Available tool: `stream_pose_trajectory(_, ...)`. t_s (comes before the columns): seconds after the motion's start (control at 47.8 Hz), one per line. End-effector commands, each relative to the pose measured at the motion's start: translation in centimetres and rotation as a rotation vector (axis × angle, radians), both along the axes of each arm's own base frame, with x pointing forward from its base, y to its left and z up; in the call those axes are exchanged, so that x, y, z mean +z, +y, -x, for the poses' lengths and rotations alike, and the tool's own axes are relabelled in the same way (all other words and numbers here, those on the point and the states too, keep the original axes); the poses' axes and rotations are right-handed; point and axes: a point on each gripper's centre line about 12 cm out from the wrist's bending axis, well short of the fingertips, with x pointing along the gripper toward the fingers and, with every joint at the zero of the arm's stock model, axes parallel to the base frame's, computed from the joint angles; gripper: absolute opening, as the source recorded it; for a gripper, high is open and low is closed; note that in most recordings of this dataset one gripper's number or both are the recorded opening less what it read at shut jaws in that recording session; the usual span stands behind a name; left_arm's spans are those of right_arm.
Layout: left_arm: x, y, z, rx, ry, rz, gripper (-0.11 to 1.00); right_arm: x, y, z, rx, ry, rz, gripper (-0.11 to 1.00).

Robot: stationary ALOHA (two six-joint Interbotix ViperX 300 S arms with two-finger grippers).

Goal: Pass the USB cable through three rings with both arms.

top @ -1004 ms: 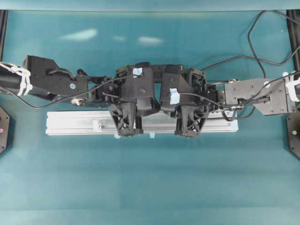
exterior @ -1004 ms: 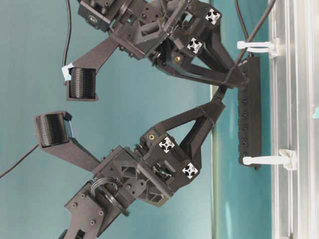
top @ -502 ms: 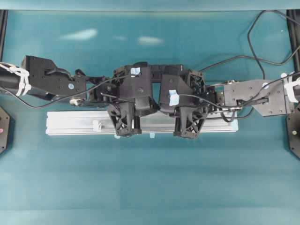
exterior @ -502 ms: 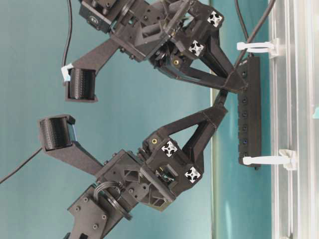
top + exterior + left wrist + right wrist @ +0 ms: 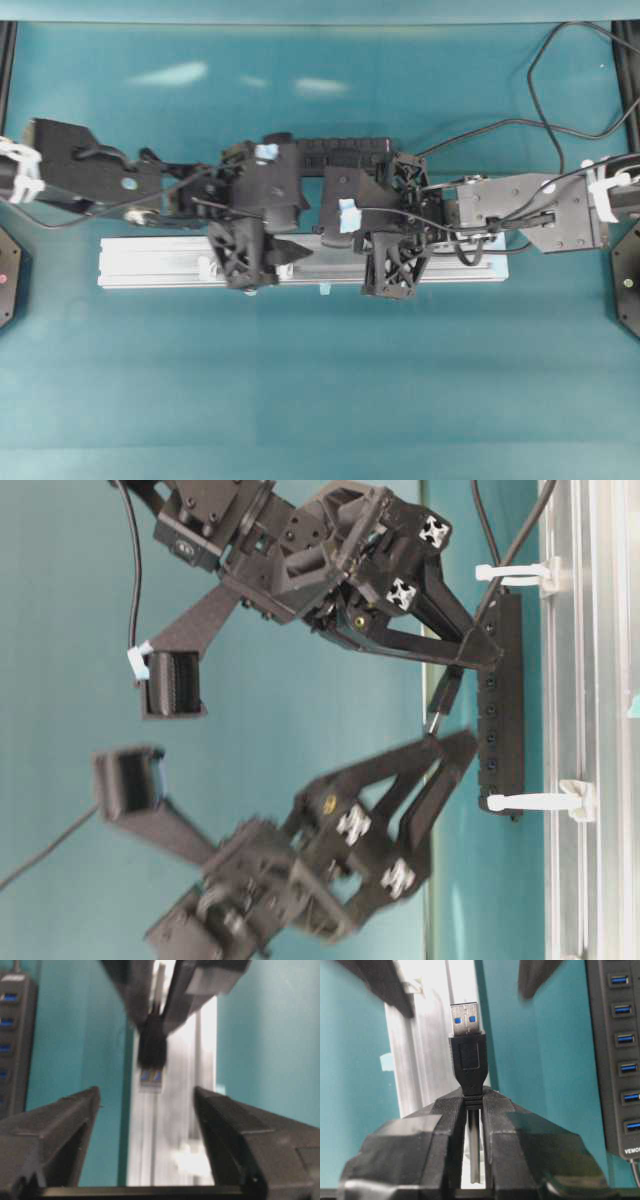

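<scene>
Right end effector [image 5: 474,1110] pinches one USB cable [image 5: 467,1055]; left end effector [image 5: 150,1125] gapes; two rings [image 5: 515,573] visible.

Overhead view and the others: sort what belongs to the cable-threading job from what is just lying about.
Belongs to the job:
- USB cable, its plug pinched in the right gripper
- left gripper, jaws wide apart, plug in front of it
- rings on the silver rail

Just lying about:
- USB hub strip
- blue tape tab at the rail's edge
</scene>
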Motion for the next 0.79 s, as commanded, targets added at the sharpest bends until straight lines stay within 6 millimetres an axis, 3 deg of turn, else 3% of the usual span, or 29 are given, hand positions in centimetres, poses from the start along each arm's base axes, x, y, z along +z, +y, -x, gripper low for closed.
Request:
stream_pose_trajectory(0.0, 2.4, -0.1, 0.8, -0.002, -0.064, -0.008, 0.78, 0.8, 0.4, -0.6, 0.006, -0.018, 0.000, -0.08)
stream_pose_trajectory(0.314, 6.0, -0.3, 6.3, 0.012, -0.163, -0.019, 0.77, 0.9, 1.9, -1.7, 0.020, 0.062, 0.007, -0.08)
stream_pose_trajectory(0.502, 7.0, -0.6, 9.9, 0.017, -0.193, -0.023, 0.77, 0.7, 1.9, -2.5, 0.006, 0.142, 0.019, -0.08)
stream_pose_trajectory(0.774, 7.0, -0.8, 12.0, 0.019, -0.149, -0.017, 0.77, -0.1, 2.5, -4.2, -0.005, 0.226, 0.006, -0.08)
